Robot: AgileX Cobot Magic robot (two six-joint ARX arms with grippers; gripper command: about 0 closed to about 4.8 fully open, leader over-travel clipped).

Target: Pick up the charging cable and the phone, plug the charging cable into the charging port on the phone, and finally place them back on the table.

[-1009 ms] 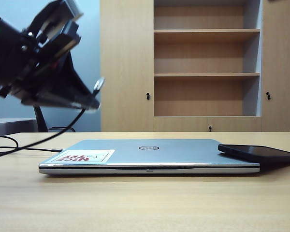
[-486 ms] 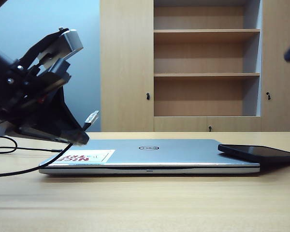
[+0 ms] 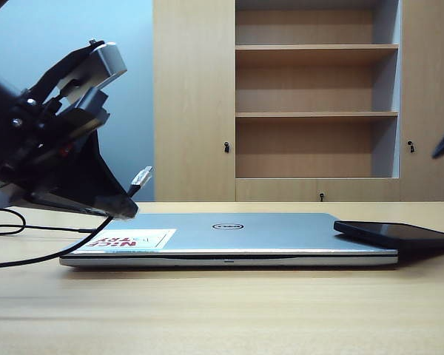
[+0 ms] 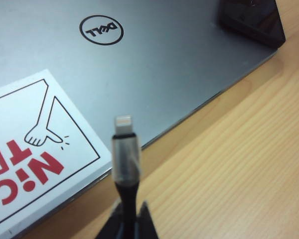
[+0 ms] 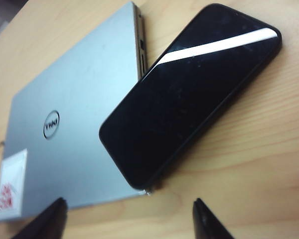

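The laptop (image 3: 229, 238) lies closed and flat at the middle of the desk (image 3: 222, 310). At its three o'clock corner the phone (image 3: 397, 234) rests half on the lid, half hanging out past the edge. Over at nine o'clock the left end effector (image 3: 122, 208) hangs above the laptop's sticker corner, the charging cable (image 3: 52, 255) trailing off toward nine across the desk. The right end effector (image 5: 129, 219) sits above the phone.

Black phone (image 5: 189, 94) tilted, one end on the laptop (image 5: 70, 134); charging cable (image 4: 125, 164) (silver plug up) aloft.
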